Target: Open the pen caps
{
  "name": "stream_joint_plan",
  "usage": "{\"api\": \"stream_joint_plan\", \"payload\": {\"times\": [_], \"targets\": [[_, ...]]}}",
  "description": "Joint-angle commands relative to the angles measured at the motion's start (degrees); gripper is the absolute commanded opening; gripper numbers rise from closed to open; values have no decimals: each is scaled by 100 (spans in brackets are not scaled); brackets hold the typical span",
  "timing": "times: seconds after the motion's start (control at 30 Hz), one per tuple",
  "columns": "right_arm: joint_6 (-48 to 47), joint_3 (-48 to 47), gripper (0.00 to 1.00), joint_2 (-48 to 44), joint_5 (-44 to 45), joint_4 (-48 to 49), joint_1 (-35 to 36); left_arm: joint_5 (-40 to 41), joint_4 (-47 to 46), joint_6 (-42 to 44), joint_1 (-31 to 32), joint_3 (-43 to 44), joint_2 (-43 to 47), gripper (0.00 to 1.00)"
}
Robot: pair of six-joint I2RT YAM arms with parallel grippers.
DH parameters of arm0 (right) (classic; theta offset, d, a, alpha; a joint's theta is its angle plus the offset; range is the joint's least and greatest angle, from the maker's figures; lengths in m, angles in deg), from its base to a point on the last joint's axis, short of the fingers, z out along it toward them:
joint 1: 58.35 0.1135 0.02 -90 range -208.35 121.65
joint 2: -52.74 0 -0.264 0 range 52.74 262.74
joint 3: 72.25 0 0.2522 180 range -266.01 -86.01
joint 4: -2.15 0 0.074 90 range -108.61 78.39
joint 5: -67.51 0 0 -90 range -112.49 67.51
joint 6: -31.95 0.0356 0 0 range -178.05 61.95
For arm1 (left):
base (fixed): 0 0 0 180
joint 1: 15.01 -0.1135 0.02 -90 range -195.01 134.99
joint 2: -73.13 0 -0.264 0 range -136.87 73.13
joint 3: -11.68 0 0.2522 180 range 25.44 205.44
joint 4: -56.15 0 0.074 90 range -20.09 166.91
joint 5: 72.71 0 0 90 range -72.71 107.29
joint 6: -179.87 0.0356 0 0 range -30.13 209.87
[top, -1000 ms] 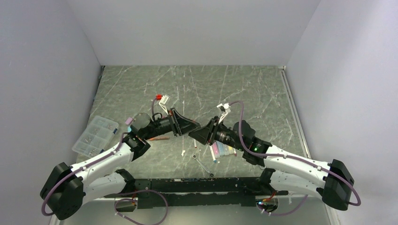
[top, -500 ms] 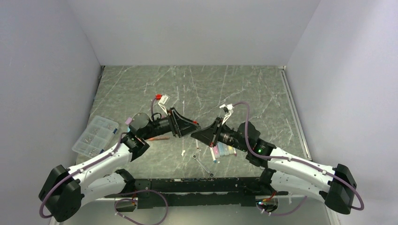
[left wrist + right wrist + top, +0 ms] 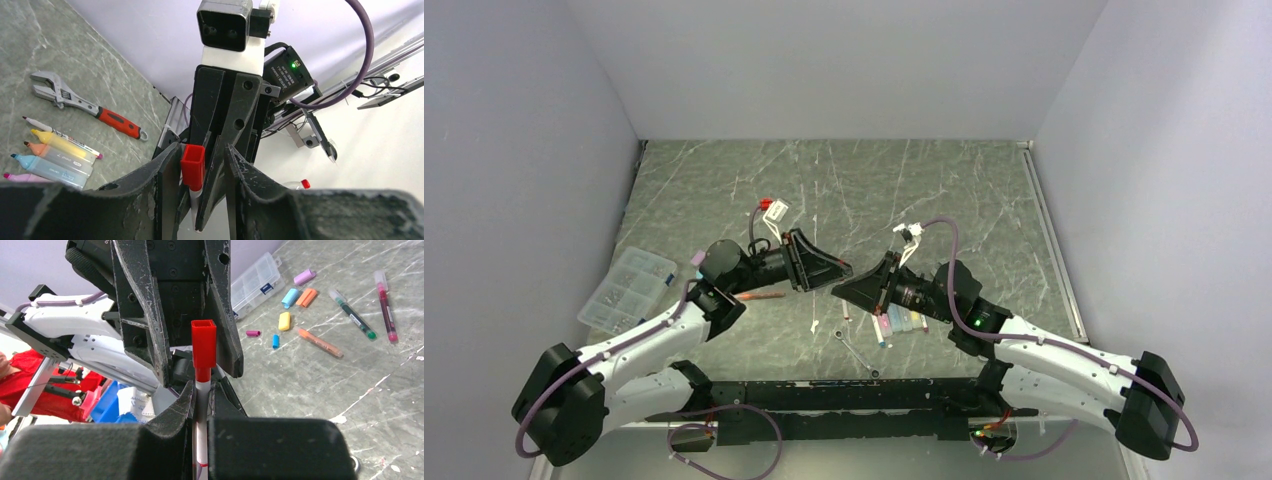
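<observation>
- Marker (image 3: pixel 202 390) with a white barrel hangs in mid-air over the tabletop (image 3: pixel 844 190), between the two arms, which face each other tip to tip.
- Right fingers (image 3: pixel 170 417) are pressed together on the white barrel, a little below its capped end. The barrel runs out from between them towards the other arm.
- Red cap (image 3: pixel 204 342), with a square mouth, sits on the end of the marker and points at the left wrist.
- Left fingers (image 3: pixel 165 185) stand apart, one on each side of the red cap. The right wrist view shows a gap between the cap and each finger. In the left wrist view the cap lies close against one finger, and I cannot tell whether it touches.
- From above, the two sets of fingers meet just beyond a row of highlighters (image 3: pixel 55 155) in yellow, orange, blue and pink, which lie side by side on the tabletop.
- Thin pen (image 3: pixel 60 136) lies along the far side of that row, and a red-handled wrench (image 3: pixel 75 102) rests a little beyond it, apart from the pens.
- Loose caps (image 3: pixel 289 297) lie scattered on the left part of the tabletop: chunky ones in purple, blue, orange and yellow, and two smaller ones in magenta and blue.
- Clear compartment box (image 3: pixel 257 282) sits just beside those caps, near the left wall.
- Three thin markers (image 3: pixel 352 315), orange, green and dark red, lie close to the caps, none touching another.
</observation>
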Motion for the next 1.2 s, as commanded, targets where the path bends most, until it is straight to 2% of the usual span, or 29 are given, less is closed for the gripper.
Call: {"api": "stream_joint_plan", "payload": {"times": [0.0,0.1,0.27,0.33,0.47,0.57,0.7,0.9,1.17], "targets": [[23,23,0,-117,-21,253,-16,-266,-208,-22,11,253,-23,40],[14,42,0,-168,51,207,-21,-276,-191,-24,18,222,-13,35],[21,90,0,-224,203,191,-31,-357,-109,-11,26,204,-24,36],[22,88,0,-215,225,191,-30,-396,-83,-2,41,198,-37,33],[12,86,0,-192,243,178,-32,-420,-62,7,61,189,-55,17],[-8,74,0,-175,262,149,-30,-396,-35,37,62,195,-40,0],[-92,1,0,-149,293,13,-30,-274,101,102,62,223,37,0],[-130,-51,0,-131,166,-68,-22,753,865,463,-120,536,567,0],[-49,34,0,-238,156,-20,-3,916,592,138,-803,1034,364,0]]}}
